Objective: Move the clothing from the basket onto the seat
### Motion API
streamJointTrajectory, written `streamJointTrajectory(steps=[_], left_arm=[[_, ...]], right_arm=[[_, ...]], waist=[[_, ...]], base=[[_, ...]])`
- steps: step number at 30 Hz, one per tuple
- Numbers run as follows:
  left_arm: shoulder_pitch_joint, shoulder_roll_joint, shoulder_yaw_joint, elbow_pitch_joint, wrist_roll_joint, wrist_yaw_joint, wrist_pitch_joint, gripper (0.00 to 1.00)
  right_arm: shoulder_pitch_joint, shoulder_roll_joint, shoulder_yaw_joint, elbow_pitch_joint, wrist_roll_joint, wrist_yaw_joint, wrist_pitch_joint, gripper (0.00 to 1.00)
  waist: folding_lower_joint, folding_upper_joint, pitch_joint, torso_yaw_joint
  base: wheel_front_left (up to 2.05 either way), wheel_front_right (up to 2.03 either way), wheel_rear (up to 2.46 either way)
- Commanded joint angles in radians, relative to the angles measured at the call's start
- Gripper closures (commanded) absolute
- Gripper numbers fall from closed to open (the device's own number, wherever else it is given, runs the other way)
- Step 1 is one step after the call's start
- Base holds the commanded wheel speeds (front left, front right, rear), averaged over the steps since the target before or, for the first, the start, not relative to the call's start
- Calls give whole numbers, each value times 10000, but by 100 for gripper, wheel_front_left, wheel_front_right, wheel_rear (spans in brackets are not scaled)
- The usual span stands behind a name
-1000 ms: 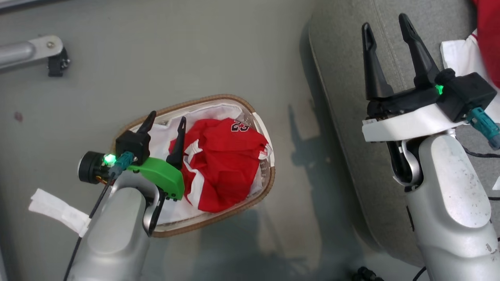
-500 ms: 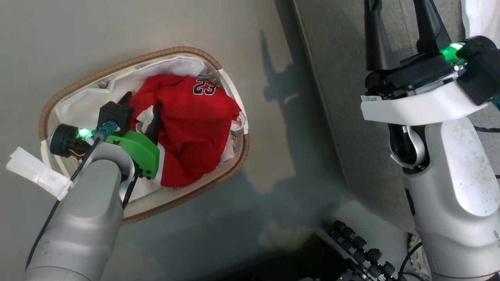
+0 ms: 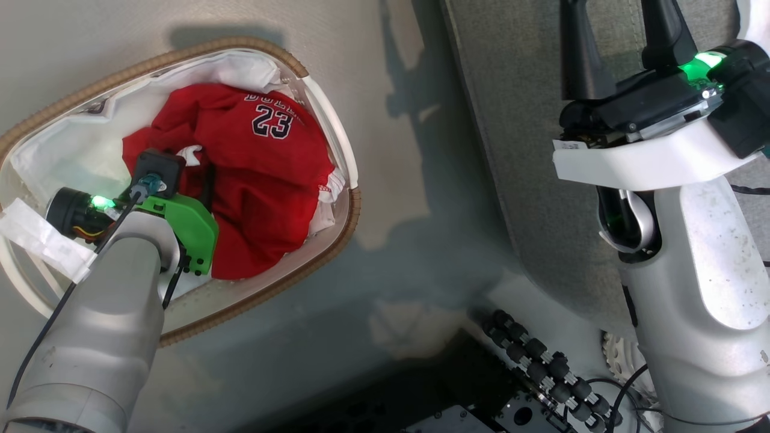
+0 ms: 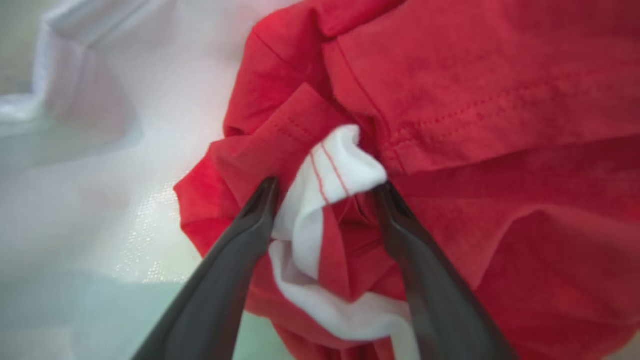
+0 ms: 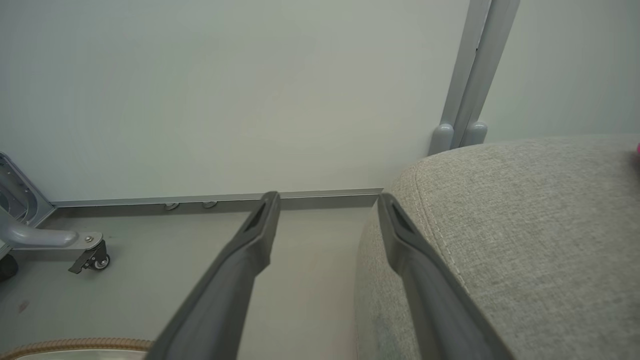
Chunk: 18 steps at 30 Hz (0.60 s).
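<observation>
The red jersey (image 3: pixel 258 162), number 23 uppermost, lay crumpled in the laundry basket (image 3: pixel 346 222) on its white liner (image 3: pixel 72 150), bunched with more red cloth. Some other cloth already lay on the sofa (image 5: pixel 525 225).

The left gripper (image 4: pixel 326 186) was down in the heap with its jaws wide, one finger on each side of a white fold with thin red stripes (image 4: pixel 332 167); nothing was pinched yet. To do this step well, the fingers probably needed to sink a little deeper before closing, so that they caught a thick bunch of fabric and not only the tip of the fold. They also had to stay off the liner just beside it, or that sheet might lift too. A straight rise would then free the loose cloth from the woven rim.

The right gripper (image 5: pixel 326 196) hung empty and spread wide over the sofa's rounded edge, well apart from the basket.

The basket stood on a smooth grey floor (image 3: pixel 409 150) near the sofa. Beyond were a plain pale wall (image 5: pixel 250 100) and a castor on a metal leg (image 5: pixel 92 257).
</observation>
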Motion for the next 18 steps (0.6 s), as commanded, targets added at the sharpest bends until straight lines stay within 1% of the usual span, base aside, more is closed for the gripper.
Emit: streamJointTrajectory(steps=[1,3,8,11,18], left_arm=[[-208,47,-40,64,-129,-19,-65,100],[-122,38,-121,91,-182,-19,-128,100],[544,-286,65,-195,-740,-19,-208,100],[919,-373,138,-919,-820,-19,-205,100],[2259,-693,837,-2437,-928,-13,-199,100]], right_arm=[[-136,-22,57,17,-18,-14,-3,0],[-142,-24,110,104,-49,-14,-3,0],[147,-25,116,403,-317,-14,-3,0],[341,-25,52,641,-541,-14,-3,0],[1079,-32,-106,1205,-1038,-14,-3,0]], waist=[[-1,-1,-101,-37],[-1,-1,-268,-70],[-1,-1,-1162,120],[-1,-1,-1815,361],[-1,-1,-3529,999]], base=[[0,0,0],[0,0,0],[0,0,0],[0,0,0],[0,0,0]])
